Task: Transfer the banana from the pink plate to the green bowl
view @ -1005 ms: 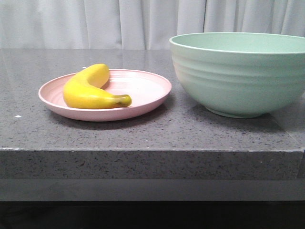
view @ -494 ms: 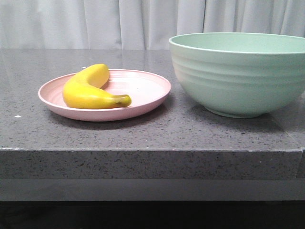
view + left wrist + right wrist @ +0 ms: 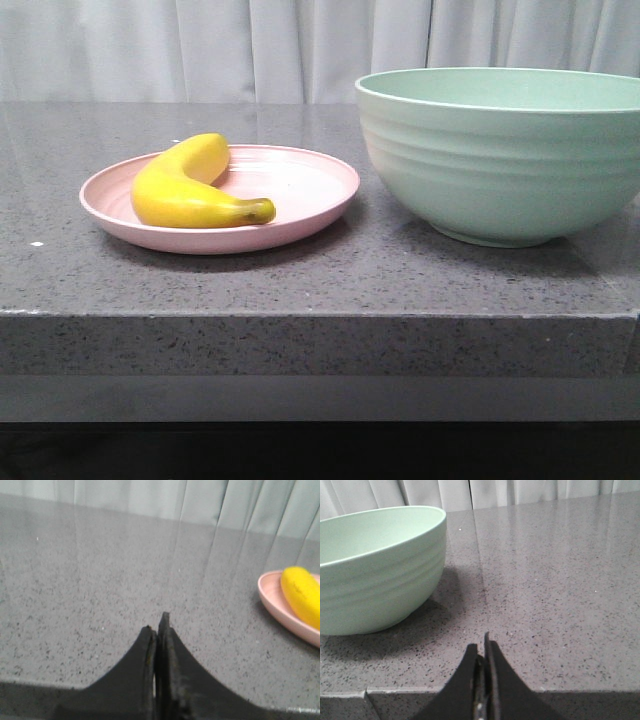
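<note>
The yellow banana [image 3: 185, 186] lies on the pink plate [image 3: 310, 190] at the left of the grey stone counter, stem tip toward the front right. The green bowl [image 3: 500, 160] stands to the plate's right, close beside it. Neither gripper shows in the front view. My left gripper [image 3: 159, 625] is shut and empty, low over the counter's front edge to the left of the plate [image 3: 272, 602] and banana [image 3: 302, 597]. My right gripper [image 3: 482, 645] is shut and empty at the counter's front edge, to the right of the bowl [image 3: 375, 575].
The grey speckled counter [image 3: 330, 270] ends in a thick front edge. A pale curtain [image 3: 300, 40] hangs behind it. A seam line [image 3: 480, 580] runs across the counter to the right of the bowl.
</note>
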You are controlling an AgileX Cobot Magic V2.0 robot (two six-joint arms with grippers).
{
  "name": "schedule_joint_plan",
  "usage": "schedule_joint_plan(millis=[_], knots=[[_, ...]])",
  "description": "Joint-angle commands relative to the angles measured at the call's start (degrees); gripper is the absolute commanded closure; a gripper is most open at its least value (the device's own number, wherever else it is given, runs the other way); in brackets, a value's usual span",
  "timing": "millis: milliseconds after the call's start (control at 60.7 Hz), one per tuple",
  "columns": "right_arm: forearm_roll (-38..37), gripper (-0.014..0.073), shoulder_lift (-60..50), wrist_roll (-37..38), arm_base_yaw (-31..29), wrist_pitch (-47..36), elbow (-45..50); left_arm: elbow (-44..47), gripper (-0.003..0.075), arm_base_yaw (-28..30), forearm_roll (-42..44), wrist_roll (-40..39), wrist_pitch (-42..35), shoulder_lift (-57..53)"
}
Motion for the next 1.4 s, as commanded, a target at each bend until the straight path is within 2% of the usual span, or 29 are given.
schedule_joint_plan(millis=[0, 198, 428, 675, 708, 774, 856, 889, 939, 988, 1021, 1202, 1384], knots=[[0.3, 0.0662, -1.3, -0.6, -0.3, -2.6, -3.6, -2.7, 0.0741, -0.4, -0.4, -0.1, -5.8, -1.0], [0.2, 0.0662, 2.5, -0.6, -0.3, 5.1, -15.3, -12.1, 0.0741, -0.7, 2.8, -0.1, -4.3, 3.6], [0.2, 0.0659, 17.3, -0.6, -0.3, 8.1, -28.2, -22.9, 0.0741, -0.7, 5.4, -0.1, -1.9, 19.6], [0.2, 0.0643, 23.0, -0.6, -0.3, 9.2, -30.2, -25.1, 0.0733, -0.7, 4.9, -0.1, -1.9, 25.2], [0.2, 0.0617, 23.0, -0.6, -0.3, 9.2, -30.2, -25.1, 0.0712, -0.7, 4.9, -0.1, -1.8, 25.2], [0.2, 0.0494, 23.0, -0.6, -0.3, 9.2, -30.2, -25.1, 0.0621, -0.7, 4.9, -0.1, -1.8, 25.2], [0.2, 0.0280, 23.0, -0.6, -0.3, 9.1, -30.2, -25.1, 0.0449, -0.7, 4.9, -0.1, -1.9, 25.2], [0.2, 0.0188, 23.0, -0.6, -0.3, 9.1, -30.2, -25.1, 0.0344, -0.7, 4.9, -0.1, -1.9, 25.2], [0.2, 0.0064, 23.0, -0.6, -0.3, 9.1, -30.2, -25.1, 0.0227, -0.7, 4.9, -0.1, -1.9, 25.2], [0.2, -0.0019, 23.0, -0.6, -0.3, 9.1, -30.2, -25.1, 0.0132, -0.7, 4.9, -0.1, -2.3, 25.2], [0.2, -0.0050, 23.0, -0.6, -0.3, 9.1, -30.2, -25.0, 0.0099, -0.7, 4.9, -0.1, -2.5, 25.2], [0.3, -0.0059, 23.0, -0.6, -0.3, 9.0, -30.2, -26.2, 0.0105, -1.4, 2.3, 0.0, -1.9, 26.3], [0.3, -0.0059, 23.0, -0.6, -0.3, 9.1, -30.2, -36.3, 0.0105, -8.6, 1.7, 0.0, 10.9, 36.0]])
